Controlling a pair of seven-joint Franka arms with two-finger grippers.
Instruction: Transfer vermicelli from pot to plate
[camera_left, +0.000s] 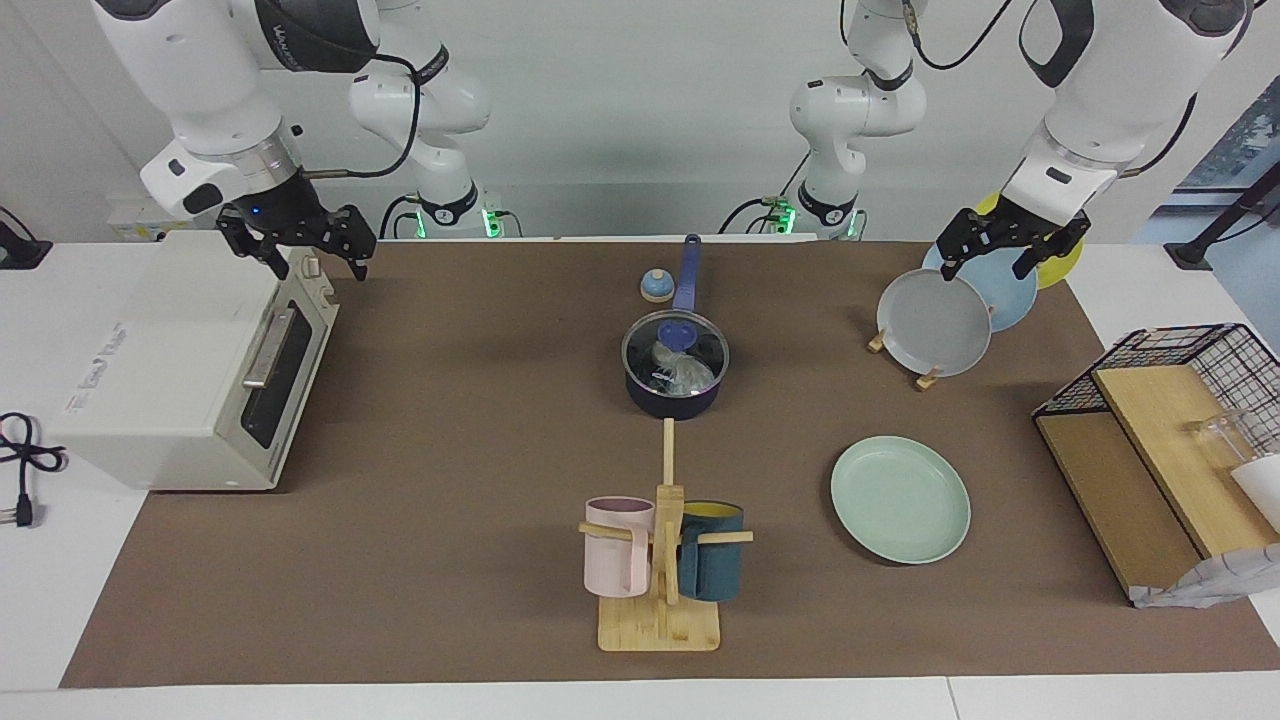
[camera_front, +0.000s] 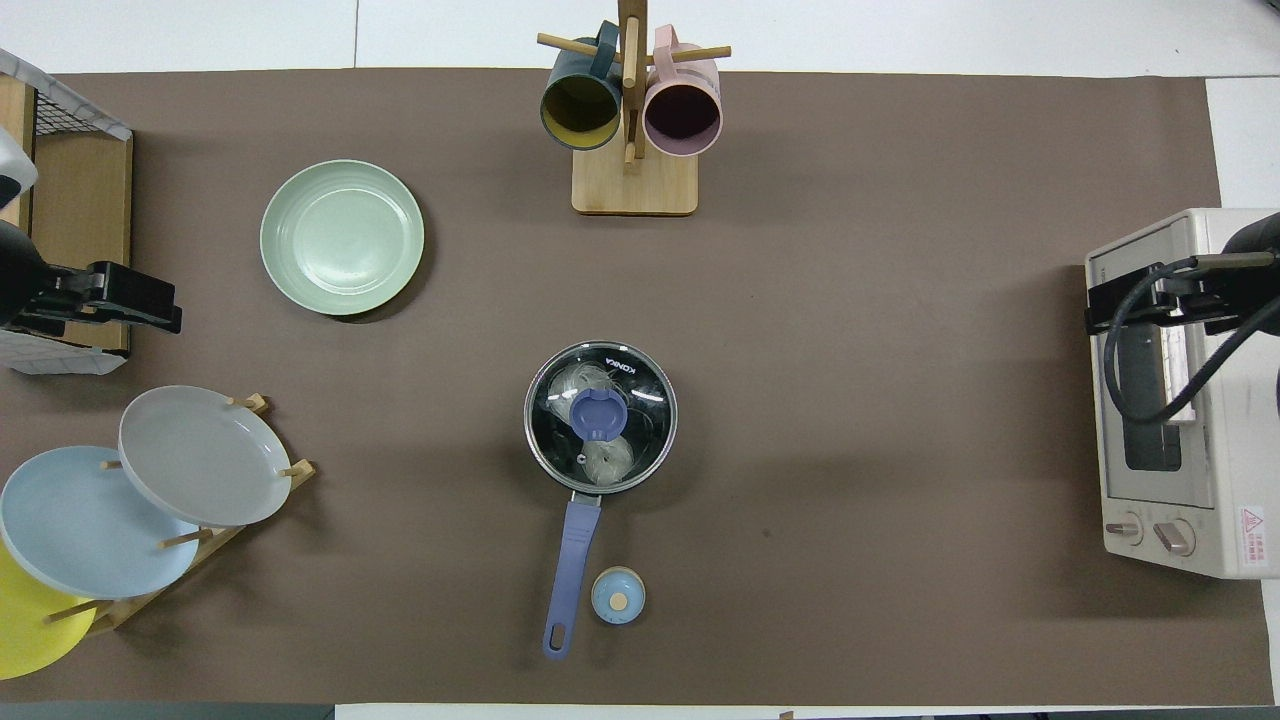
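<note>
Looking over the worktop (camera_left: 480, 560), we judge the task hardly begun. The vermicelli (camera_front: 600, 455) lies inside the pot (camera_left: 672, 395) at the centre of both frames, seen through the glass lid (camera_front: 600, 415) that sits shut on the pot with its blue knob up. The plate (camera_left: 900, 498) lies bare at lower right of centre in the facing frame and at upper left in the overhead one, well apart from the pot. So nothing is moved yet; as we read it, the lid must come off first, then the bagged noodles must be lifted out and set on the plate.

Both our arms hang high and away from the task's things. Our left tool (camera_left: 1012, 250) hovers at the upper right of the facing frame, over the rack of plates (camera_left: 935, 325), its fingers spread wide and holding nothing. Our right tool (camera_left: 297, 245) hovers at the upper left of that frame, over the top edge of the toaster oven (camera_left: 190, 370), fingers likewise spread wide and empty. Each wrist points steeply down toward the worktop. Neither tool touches anything.

A small blue timer (camera_front: 618, 595) sits just beside the pot's handle (camera_front: 572, 575), low in the overhead frame, and a mug stand (camera_left: 660, 560) stands below the pot in the facing frame.
</note>
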